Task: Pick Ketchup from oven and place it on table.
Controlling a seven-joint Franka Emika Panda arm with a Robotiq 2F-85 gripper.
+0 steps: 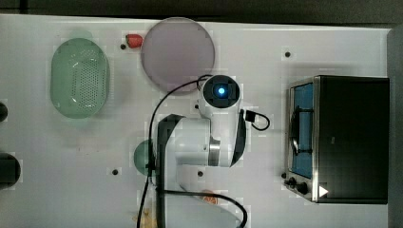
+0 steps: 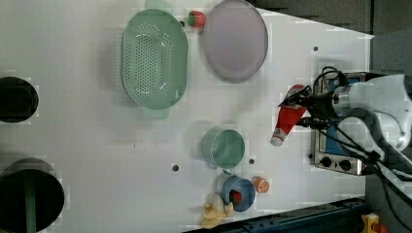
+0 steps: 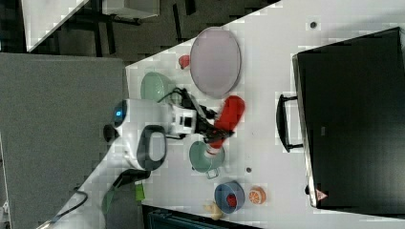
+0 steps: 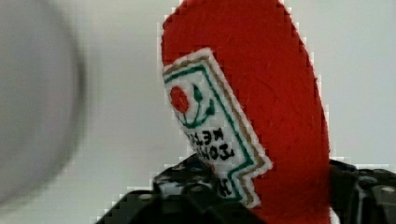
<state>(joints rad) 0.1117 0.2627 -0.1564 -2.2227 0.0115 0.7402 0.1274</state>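
The fingers [image 4: 187, 186] clamp the ketchup [image 2: 287, 118] about its red body. In the left view the bottle hangs above the white bench [image 2: 97, 145], outside the oven [image 2: 335, 155], between it and the green cup [image 2: 223, 148], white cap lowermost.

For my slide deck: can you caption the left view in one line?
Gripper holds the ketchup above the table, in front of the oven.
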